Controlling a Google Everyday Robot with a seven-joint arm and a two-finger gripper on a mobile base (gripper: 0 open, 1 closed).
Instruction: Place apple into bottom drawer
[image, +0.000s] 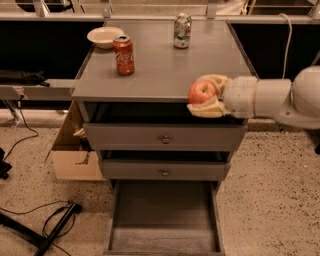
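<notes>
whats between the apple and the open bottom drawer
In the camera view, the tool holds the apple at the front edge of the cabinet top. Between it and the bottom drawer sit the top drawer and middle drawer fronts, nothing else.
</notes>
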